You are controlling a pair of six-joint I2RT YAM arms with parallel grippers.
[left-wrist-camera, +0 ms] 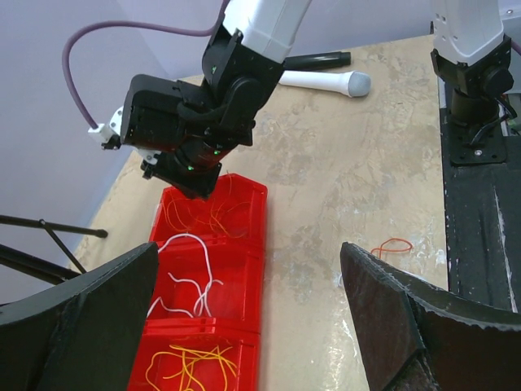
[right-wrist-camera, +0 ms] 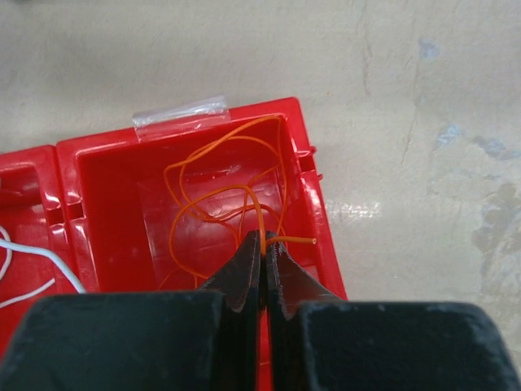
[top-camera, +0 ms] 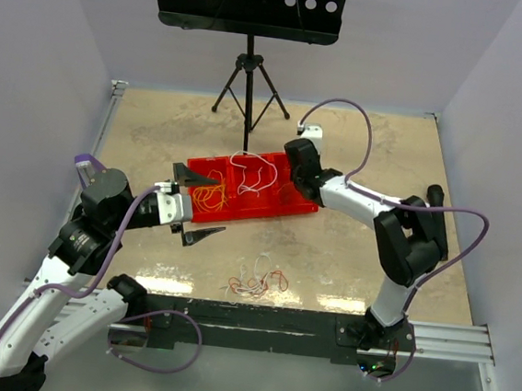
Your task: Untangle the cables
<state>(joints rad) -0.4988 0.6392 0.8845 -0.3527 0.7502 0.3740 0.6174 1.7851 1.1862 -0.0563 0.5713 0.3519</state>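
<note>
Many cables [top-camera: 254, 172] already lie sorted in the red tray [top-camera: 268, 215] at frame centre, while a tangled clump [top-camera: 258, 283] remains at lower centre. The right gripper [right-wrist-camera: 262, 238], closed, pinches an orange wire [right-wrist-camera: 297, 239] over the tray. The left gripper [top-camera: 218, 207] stands open and empty.

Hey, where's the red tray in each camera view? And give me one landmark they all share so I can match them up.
Top external: the tray lies on the table at the centre of the picture.
Left wrist: the tray is at lower left, running off the bottom edge.
Right wrist: the tray fills the left half, cut by the left edge.
Shared landmark: the white cables in its middle compartment.
</note>
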